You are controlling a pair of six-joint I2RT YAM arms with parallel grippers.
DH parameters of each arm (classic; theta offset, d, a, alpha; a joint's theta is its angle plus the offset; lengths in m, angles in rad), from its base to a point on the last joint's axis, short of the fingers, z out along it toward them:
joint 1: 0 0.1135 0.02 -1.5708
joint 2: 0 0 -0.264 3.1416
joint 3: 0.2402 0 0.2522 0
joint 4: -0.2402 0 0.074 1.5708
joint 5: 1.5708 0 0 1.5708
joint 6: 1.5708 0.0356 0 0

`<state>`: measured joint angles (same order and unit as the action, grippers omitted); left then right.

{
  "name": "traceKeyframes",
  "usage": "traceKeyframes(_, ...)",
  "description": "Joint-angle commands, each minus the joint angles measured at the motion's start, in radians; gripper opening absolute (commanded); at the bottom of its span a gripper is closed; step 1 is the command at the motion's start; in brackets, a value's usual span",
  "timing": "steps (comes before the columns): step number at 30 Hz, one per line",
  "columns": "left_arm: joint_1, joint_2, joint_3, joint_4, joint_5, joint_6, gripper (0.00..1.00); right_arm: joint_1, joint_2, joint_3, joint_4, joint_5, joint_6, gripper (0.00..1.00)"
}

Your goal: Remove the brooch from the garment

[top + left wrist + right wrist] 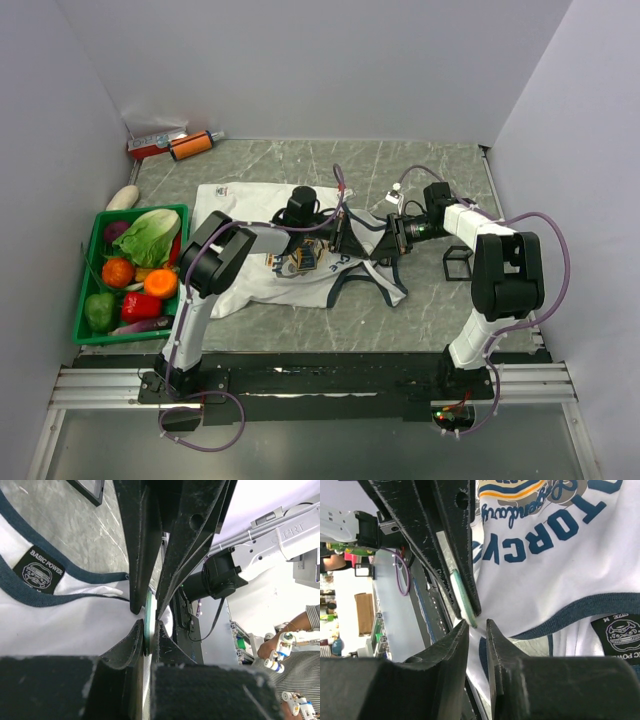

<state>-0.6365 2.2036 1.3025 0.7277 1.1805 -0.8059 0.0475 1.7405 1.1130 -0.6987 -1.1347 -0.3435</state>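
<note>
Brooch (148,622), a pale green disc seen edge-on, sits at 3 o'clock from the chest graphic (298,262) of the jersey (232,207). The left gripper (148,636) is clamped on it, apparently to steady it. The right gripper (476,628) flanks its rim; whether it pinches cannot be told.

A grey marbled table (420,170) sits boxed in by plain pale walls: a far wall (320,60), a left wall (50,150) and a right wall (590,150). Metal rails (100,385) run along its near edge. The light is soft and even.
</note>
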Motion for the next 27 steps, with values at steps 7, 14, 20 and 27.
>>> traceKeyframes(7, -0.005, 0.002, 0.043, 0.021, 0.034, 0.011, 0.01, -0.011, 0.028, 0.062, 0.033, -0.033, 0.017, 0.23)
traceKeyframes(14, -0.005, 0.008, 0.050, 0.007, 0.037, 0.016, 0.01, -0.011, 0.036, 0.074, 0.005, -0.106, -0.032, 0.15)
traceKeyframes(20, -0.003, 0.002, 0.061, -0.062, 0.010, 0.053, 0.19, -0.009, 0.036, 0.093, -0.073, -0.122, -0.100, 0.00)
traceKeyframes(27, 0.032, -0.039, 0.054, -0.076, -0.028, 0.062, 0.45, -0.008, 0.027, 0.077, -0.033, -0.048, -0.019, 0.00)
